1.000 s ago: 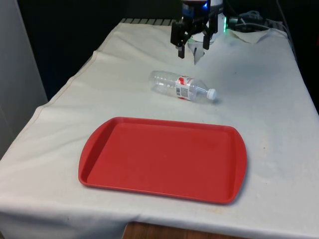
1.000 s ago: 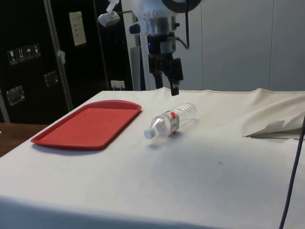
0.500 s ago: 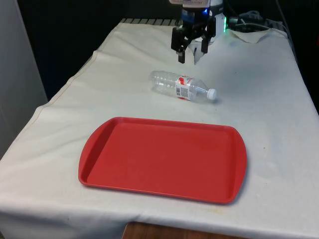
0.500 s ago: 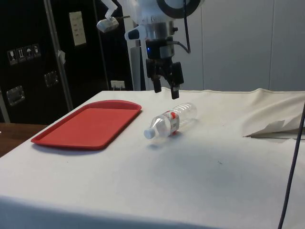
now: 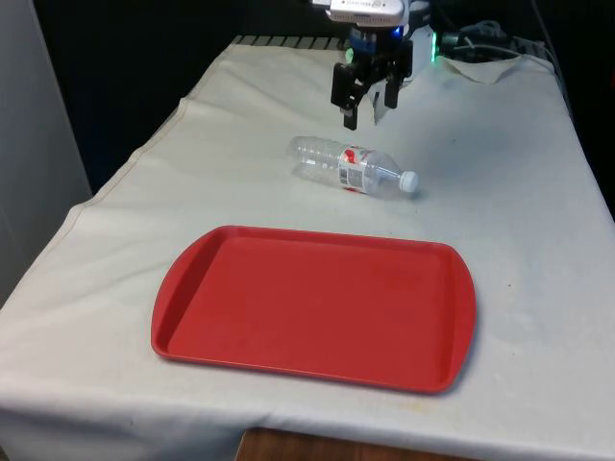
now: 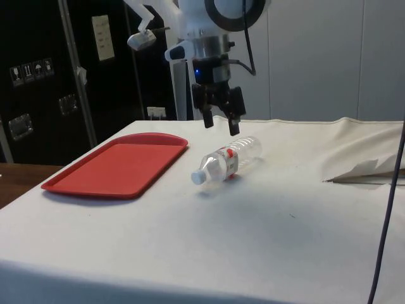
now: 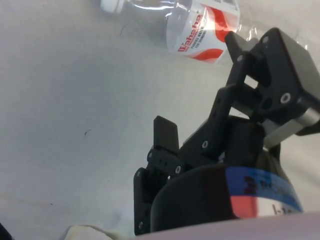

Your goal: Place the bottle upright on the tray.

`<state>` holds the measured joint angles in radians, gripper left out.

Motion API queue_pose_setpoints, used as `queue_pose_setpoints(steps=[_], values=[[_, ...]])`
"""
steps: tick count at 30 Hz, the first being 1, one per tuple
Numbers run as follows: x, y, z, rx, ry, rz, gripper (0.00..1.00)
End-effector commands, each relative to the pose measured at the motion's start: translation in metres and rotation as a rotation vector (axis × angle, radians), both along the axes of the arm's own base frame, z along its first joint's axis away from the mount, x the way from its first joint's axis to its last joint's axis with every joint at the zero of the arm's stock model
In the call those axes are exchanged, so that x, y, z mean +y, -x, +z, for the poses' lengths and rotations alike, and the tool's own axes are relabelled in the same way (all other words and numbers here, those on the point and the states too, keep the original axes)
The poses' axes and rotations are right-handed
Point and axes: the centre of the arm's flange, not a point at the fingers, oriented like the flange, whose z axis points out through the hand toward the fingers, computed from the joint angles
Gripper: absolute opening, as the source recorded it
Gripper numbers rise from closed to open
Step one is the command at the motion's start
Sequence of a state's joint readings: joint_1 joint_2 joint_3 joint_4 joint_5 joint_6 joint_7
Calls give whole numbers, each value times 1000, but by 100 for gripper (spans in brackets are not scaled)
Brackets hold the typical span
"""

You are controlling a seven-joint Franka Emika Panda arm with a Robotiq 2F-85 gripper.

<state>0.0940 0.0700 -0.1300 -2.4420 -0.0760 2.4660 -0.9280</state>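
Tray (image 5: 192,317) sits bare up front, bottle (image 5: 351,168) lying on its side on the cloth behind it. My gripper (image 5: 364,104) hovers above, fingers apart. Grab it off-center and that round plastic probably rolls away.

**A robotics lab bench, not a home or kitchen**

A white cloth (image 5: 192,173) drapes the whole table and hangs loose over its edges, a makeshift work surface rather than furniture. Black curtains (image 5: 144,58) close off the far end. At the table's side stand dark cabinets (image 6: 38,82) with labels and small plates on their doors, next to plain pale wall panels (image 6: 316,57). Cables (image 6: 389,209) trail across one corner, and a white robot arm (image 6: 209,19) stands over the far edge.
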Motion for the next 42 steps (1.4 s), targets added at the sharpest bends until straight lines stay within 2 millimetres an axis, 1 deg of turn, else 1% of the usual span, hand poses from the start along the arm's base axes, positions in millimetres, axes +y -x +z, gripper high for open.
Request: queue_pose_setpoints(steps=[1,14,18,23,24,32,33,39,42], values=[[0,-1,-2,1,12,15,100],[2,0,-9,23,28,62,100],[3,-3,-12,34,50,78,100],[7,-4,-12,51,76,92,100],[6,-2,-13,47,59,92,100],[12,-5,-13,91,126,106,100],[11,-3,-11,82,105,106,100],[15,-9,-15,120,167,117,100],[15,-9,-15,122,158,120,100]])
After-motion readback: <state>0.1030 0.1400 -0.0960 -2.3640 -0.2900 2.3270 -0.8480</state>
